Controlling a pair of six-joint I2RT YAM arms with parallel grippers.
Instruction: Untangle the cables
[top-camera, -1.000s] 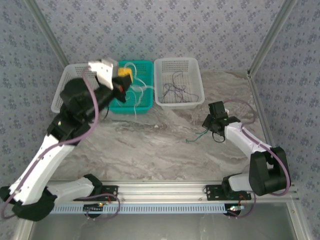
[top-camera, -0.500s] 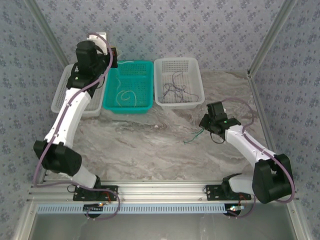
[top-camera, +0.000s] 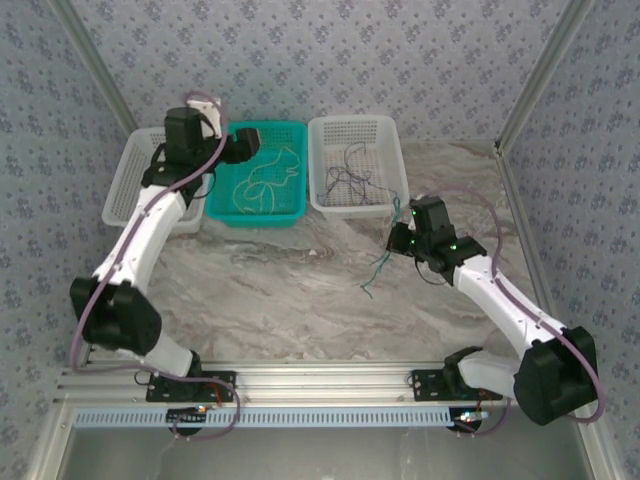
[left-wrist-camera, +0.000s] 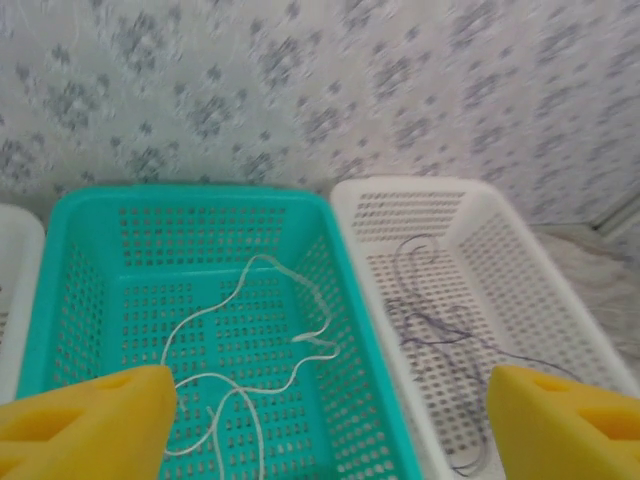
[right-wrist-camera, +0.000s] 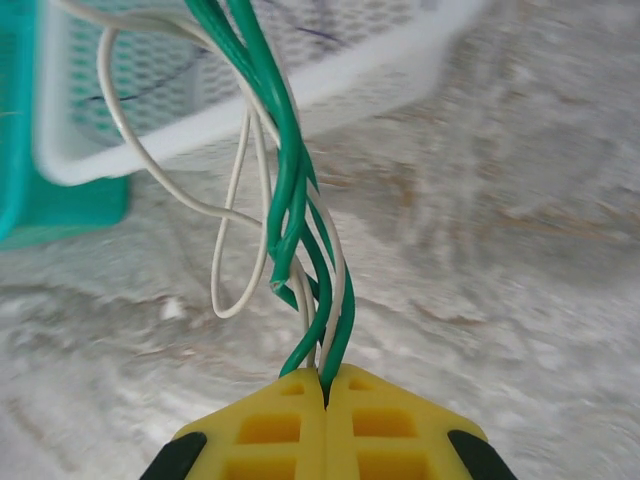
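- The left gripper (left-wrist-camera: 330, 392) has let go: 1 second ago it was high over the teal basket (top-camera: 292, 130) with pale strands hanging from it. Now its 2 yellow fingers (left-wrist-camera: 95, 420) stand wide apart with nothing between them.
- In the top view, this gripper now hovers by the far left corner of the teal basket, after the arm swung away toward the wall half a second ago.
- The pale cable (left-wrist-camera: 250, 335) lies loose on the floor of the teal basket in open loops, and nothing touches it.
- The dark cable (left-wrist-camera: 440, 330) lies in the white basket (top-camera: 392, 195) to the right of the teal one, in the same place as before.
- The right gripper (right-wrist-camera: 325, 392) has moved a little to the left over the table (top-camera: 280, 300) during the last second. Its jaws are pressed together on the green cable (right-wrist-camera: 285, 200).
- In the top view the free end of the green cable hangs down to the table, just in front of the white basket.
- In the right wrist view a second pale wire (right-wrist-camera: 235, 250) is twisted around the green strands just above the jaws.
- My judgement: 2 cables are already apart, each in its own basket, so this part of the task looks done.
- The knot that remains is the green and pale twist in the right claw. The free left claw will probably be needed to pull it apart.
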